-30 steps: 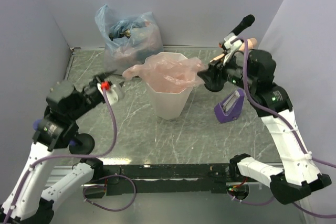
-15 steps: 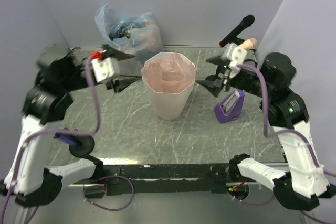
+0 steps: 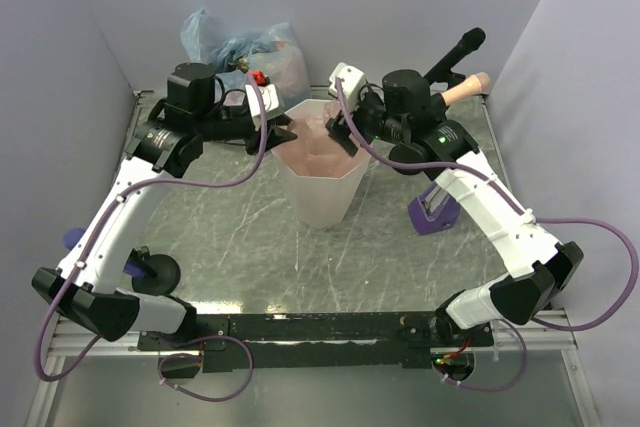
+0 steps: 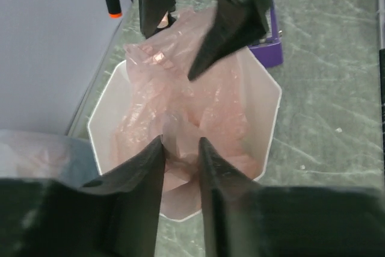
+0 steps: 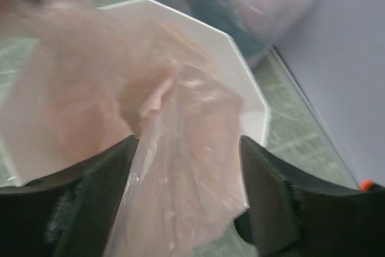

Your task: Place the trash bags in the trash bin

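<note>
Both arms have swung in to meet over the white trash bin [image 3: 320, 197] at centre frame, with the pink trash bag [image 3: 318, 147] stuffed inside it. The left wrist view shows the left gripper [image 4: 181, 148] narrowed around a bag fold, but I cannot tell whether it has hold. The right gripper [image 5: 186, 142] gapes wide, with loose film between its fingers. A stuffed bluish bag [image 3: 235, 52] sits upper left and a purple stand [image 3: 435, 209] to the right.

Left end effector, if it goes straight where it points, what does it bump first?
Probably the pink trash bag stuffed in the white trash bin; the left end effector points right into it, though depth is unclear.
</note>
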